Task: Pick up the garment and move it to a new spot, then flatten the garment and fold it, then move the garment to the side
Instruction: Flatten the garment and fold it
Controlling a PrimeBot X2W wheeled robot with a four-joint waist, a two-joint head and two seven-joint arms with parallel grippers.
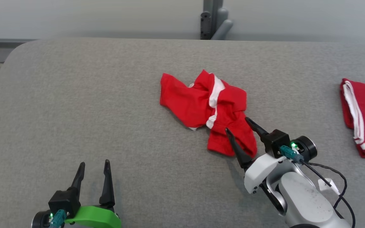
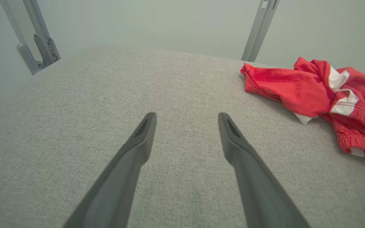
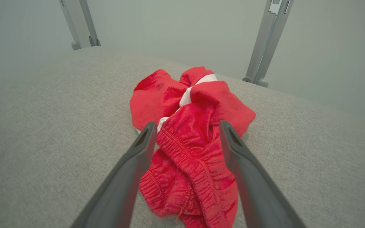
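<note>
The garment is a crumpled red pair of shorts with white trim, lying in a heap at the middle of the grey table. My right gripper is open, its two dark fingers straddling the garment's near, elastic-waistband end; in the right wrist view the cloth lies between and under the fingers, not pinched. My left gripper stands open near the table's front left, well away from the garment, over bare fabric. The garment shows at the right of the left wrist view.
A second red garment with white stripes lies folded at the table's right edge. A grey metal post rises behind the far edge. The table's rounded far-left corner drops off to a metal frame.
</note>
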